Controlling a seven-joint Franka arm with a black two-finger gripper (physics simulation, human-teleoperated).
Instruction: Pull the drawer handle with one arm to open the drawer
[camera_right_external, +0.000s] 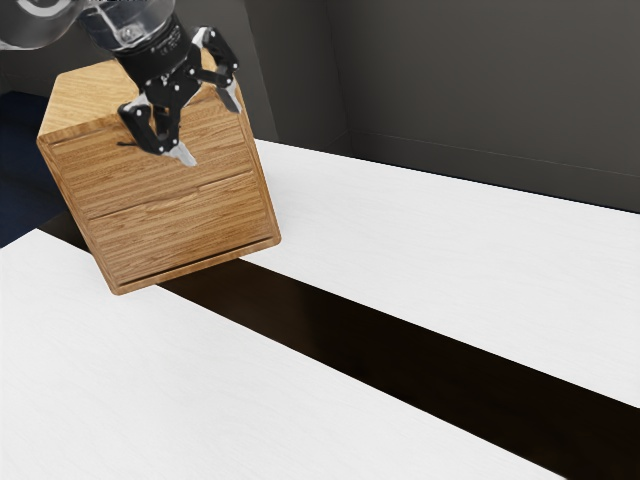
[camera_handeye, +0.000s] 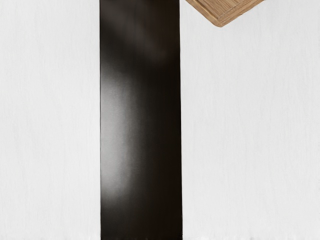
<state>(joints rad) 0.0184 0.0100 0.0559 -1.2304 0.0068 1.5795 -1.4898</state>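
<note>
Your wooden two-drawer cabinet (camera_right_external: 180, 215), upper drawer (camera_right_external: 115, 178) and lower drawer (camera_right_external: 190, 228) both flush shut, standing over the dark strip (camera_right_external: 400, 350), exterior view's left

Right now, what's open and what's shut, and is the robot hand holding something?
gripper: open, holding nothing.
upper drawer: shut.
lower drawer: shut.
cabinet: standing on the table.
</note>
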